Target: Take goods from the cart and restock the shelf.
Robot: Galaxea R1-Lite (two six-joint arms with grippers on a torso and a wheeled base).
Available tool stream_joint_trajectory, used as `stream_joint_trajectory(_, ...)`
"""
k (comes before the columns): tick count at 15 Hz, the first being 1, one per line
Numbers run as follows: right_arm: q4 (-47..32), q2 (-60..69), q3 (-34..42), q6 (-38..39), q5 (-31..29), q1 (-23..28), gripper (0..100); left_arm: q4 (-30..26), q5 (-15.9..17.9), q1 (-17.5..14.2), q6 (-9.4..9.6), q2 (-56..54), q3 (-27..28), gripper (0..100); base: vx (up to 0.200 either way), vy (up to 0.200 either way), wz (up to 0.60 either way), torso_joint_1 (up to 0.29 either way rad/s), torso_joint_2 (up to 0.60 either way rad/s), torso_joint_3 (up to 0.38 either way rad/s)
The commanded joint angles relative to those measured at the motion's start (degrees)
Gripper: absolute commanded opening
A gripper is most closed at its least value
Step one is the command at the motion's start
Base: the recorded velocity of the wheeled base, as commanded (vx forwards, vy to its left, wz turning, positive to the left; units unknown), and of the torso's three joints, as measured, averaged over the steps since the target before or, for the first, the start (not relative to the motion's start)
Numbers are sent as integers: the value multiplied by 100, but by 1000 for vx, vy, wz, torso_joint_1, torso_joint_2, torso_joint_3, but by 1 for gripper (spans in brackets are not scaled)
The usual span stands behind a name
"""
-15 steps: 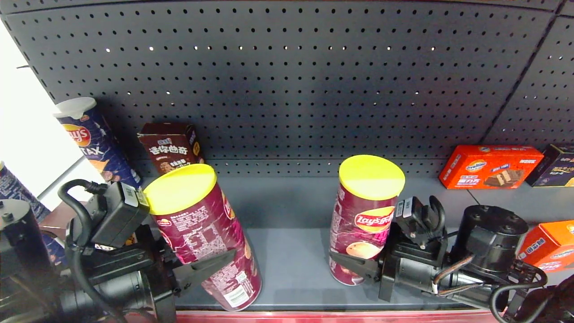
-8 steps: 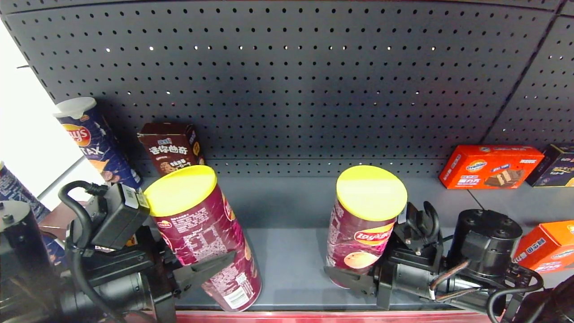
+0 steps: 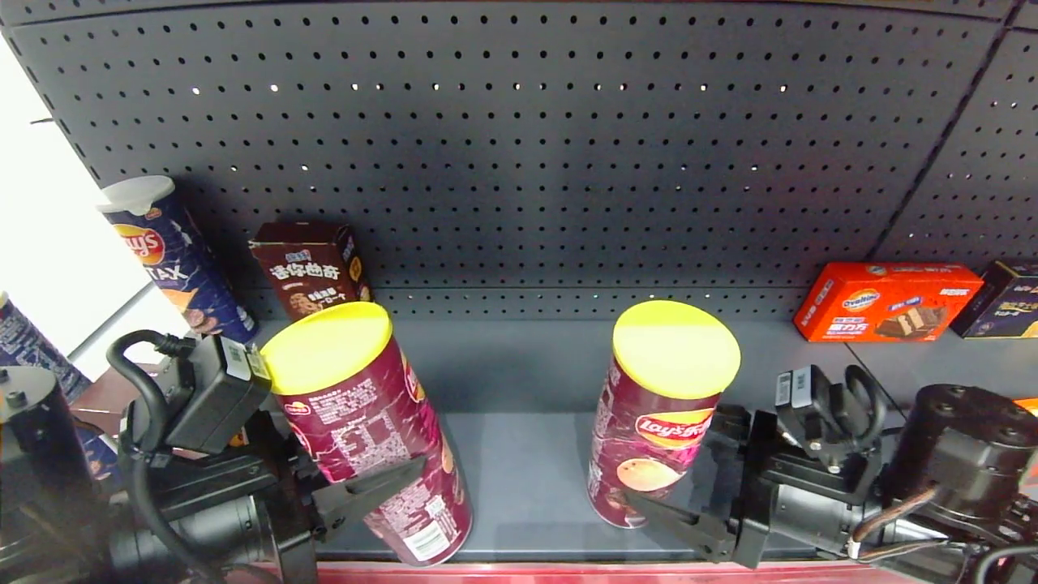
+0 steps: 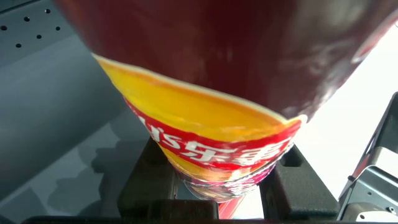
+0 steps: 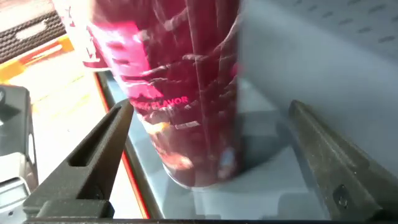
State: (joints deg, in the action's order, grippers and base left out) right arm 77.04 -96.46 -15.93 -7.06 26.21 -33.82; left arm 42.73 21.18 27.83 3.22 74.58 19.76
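Two maroon chips cans with yellow lids are at the grey shelf (image 3: 519,454). The left can (image 3: 365,438) leans over the shelf's front edge, and my left gripper (image 3: 361,483) is shut on its lower body. The left wrist view looks down along this can (image 4: 205,81) towards its base. The right can (image 3: 661,422) stands on the shelf near the front. My right gripper (image 3: 677,466) is open around its lower part, its fingers clear of the wall. In the right wrist view the can (image 5: 186,93) stands between the spread gripper (image 5: 210,112) fingers.
A blue chips can (image 3: 162,251) and a brown cookie box (image 3: 312,268) stand at the back left. An orange box (image 3: 884,300) and a dark box (image 3: 1010,308) lie at the back right. Pegboard (image 3: 519,162) closes the back. The shelf's red front edge (image 3: 568,573) runs below.
The right gripper brought its can nearer the shelf front, then let go and drew back to the right. The left arm and its can have stayed put.
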Motion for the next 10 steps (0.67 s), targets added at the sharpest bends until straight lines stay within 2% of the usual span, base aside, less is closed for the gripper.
stream_joint_trajectory(1, -5, 787, 231, -6, -28, 235, 100, -1, 1, 3, 3, 4, -7, 0, 0, 0, 0, 0, 0, 0)
stream_joint_trajectory(3, -49, 1253, 345, -6, -11, 358, 100, -1, 1, 3, -5, -5, -7, 0, 0, 0, 0, 0, 0, 0)
stream_joint_trajectory(6, -58, 2149, 960, -32, -11, 692, 100, -10, 1, 3, -5, -40, -16, 0, 0, 0, 0, 0, 0, 0)
stream_joint_trajectory(10, -330, 3116, 1092, -50, -19, 1606, 100, -10, 1, 12, -5, -146, -60, 0, 0, 0, 0, 0, 0, 0)
